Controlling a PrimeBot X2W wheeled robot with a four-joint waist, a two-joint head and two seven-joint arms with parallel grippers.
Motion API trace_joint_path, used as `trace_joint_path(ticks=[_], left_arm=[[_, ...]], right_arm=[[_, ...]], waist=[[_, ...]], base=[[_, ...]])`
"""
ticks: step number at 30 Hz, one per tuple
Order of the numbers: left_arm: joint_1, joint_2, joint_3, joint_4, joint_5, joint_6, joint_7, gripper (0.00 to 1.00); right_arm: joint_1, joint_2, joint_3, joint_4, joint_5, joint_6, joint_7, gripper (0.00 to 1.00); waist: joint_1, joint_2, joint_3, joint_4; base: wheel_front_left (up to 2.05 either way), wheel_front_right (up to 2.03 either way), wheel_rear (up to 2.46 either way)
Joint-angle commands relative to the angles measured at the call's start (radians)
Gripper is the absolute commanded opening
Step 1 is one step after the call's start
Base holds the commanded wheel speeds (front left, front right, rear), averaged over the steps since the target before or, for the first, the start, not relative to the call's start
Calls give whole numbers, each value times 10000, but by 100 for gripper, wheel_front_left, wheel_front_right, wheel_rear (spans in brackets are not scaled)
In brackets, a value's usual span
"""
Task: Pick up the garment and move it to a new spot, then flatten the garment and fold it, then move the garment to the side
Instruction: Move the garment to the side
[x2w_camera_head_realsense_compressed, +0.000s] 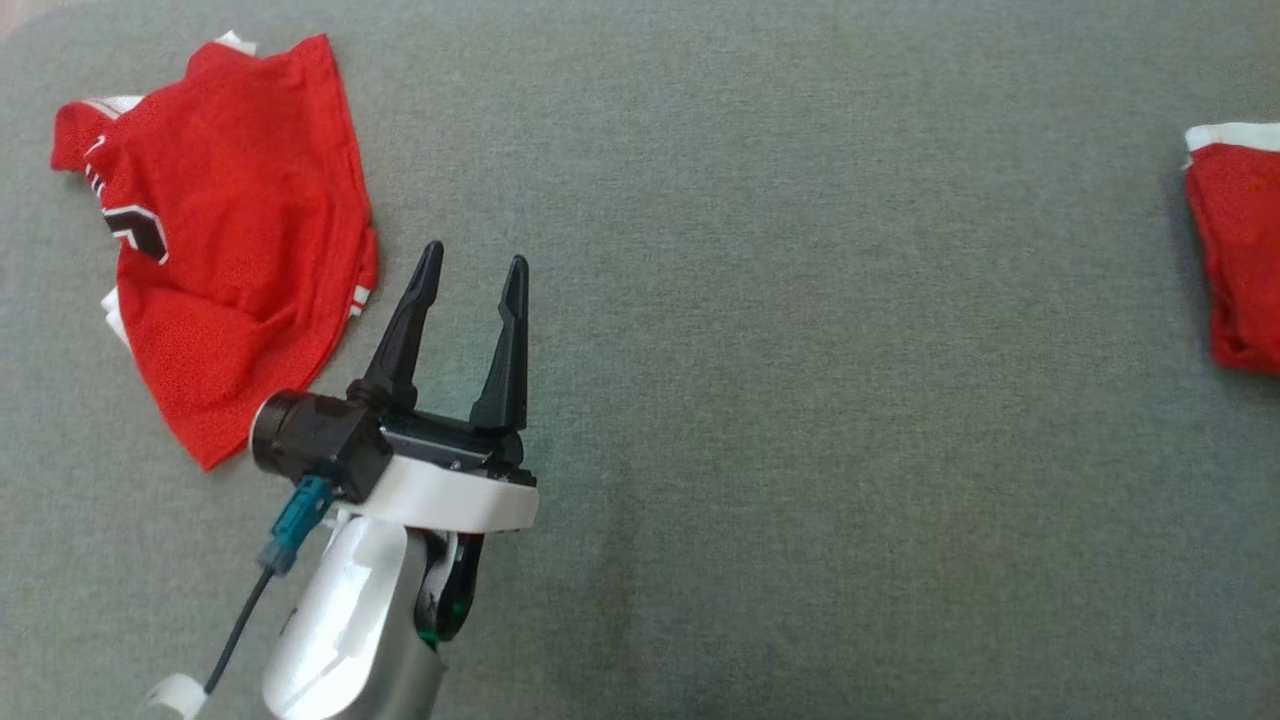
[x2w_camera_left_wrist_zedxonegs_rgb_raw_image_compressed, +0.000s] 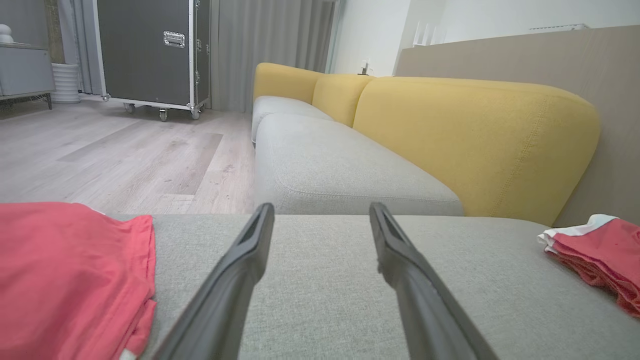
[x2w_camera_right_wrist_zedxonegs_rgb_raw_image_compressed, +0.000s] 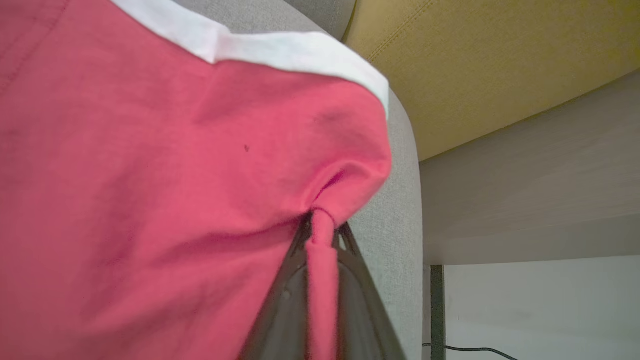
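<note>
The red mesh jersey at the far left was thin, matt, finely perforated cloth with smooth white trim. The red cloth garment at the right looked soft and matt, with a white cloth band. The grey sofa seat was coarse, matt woven fabric, and the yellow sofa back a finer weave. The left tool had matt black plastic fingers on a glossy white plastic mount. The pale plank floor looked like satin wood.

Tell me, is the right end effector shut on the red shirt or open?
Shut on the red shirt: in the right wrist view the right end effector pinches a bunched fold of its cloth.
</note>
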Motion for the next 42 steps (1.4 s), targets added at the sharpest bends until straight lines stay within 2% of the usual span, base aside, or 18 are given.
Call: trace_joint_path(ticks=[1, 8, 9, 10, 15, 19, 22, 23, 27, 35, 42], left_arm=[[-348, 79, 300, -304, 50, -12, -80, 100], [-420, 79, 349, -269, 86, -37, -80, 100], [-434, 79, 357, -265, 89, -41, -80, 100], [-446, 79, 365, -259, 92, -45, -80, 100], [-431, 79, 447, -199, 120, -43, -80, 100], [-320, 79, 604, -215, 126, -36, -80, 100], [-161, 79, 709, -319, 89, -103, -80, 100], [-36, 79, 824, -375, 104, -123, -80, 100], [248, 79, 1050, -475, 154, -127, -80, 100], [818, 79, 1433, -705, 277, -138, -80, 100], [1248, 79, 1433, -748, 259, -198, -80, 100]], right_arm=[[-19, -459, 147, -64, 2, -7, -40, 0], [-173, -666, 33, 219, -232, -7, -166, 2], [-244, -707, -24, 225, -292, -7, -291, 85], [-337, -736, -152, 254, -320, -7, -400, 100], [-527, -557, -571, 364, -516, -7, -746, 100], [-629, -79, -1103, 435, -577, -7, -1111, 100], [-654, 640, -1664, 428, -219, -7, -1495, 100], [-652, 1137, -1877, 318, -70, -7, -1762, 100], [-578, 2192, -2248, -197, 311, -7, -2199, 100], [194, 4086, -2875, -2572, 1298, -7, -2450, 100], [2365, 5509, -3949, -5561, 1211, -7, -2459, 100]], waist=[[-1, 0, 43, 54], [-1, 0, 142, 158], [-1, 0, 152, 166], [-1, 0, 153, 166], [-1, 0, -19, 108], [-1, 0, -402, -43], [-1, 0, -796, -206], [-1, 0, -1076, -321], [-1, 0, -1655, -522], [-1, 0, -2503, -754], [-1, 0, -2850, -733]], base=[[0, 0, 0], [0, 0, 0], [0, 0, 0], [0, 0, 0], [0, 0, 0], [0, 0, 0], [0, 0, 0], [0, 0, 0], [0, 0, 0], [0, 0, 0], [0, 0, 0]])
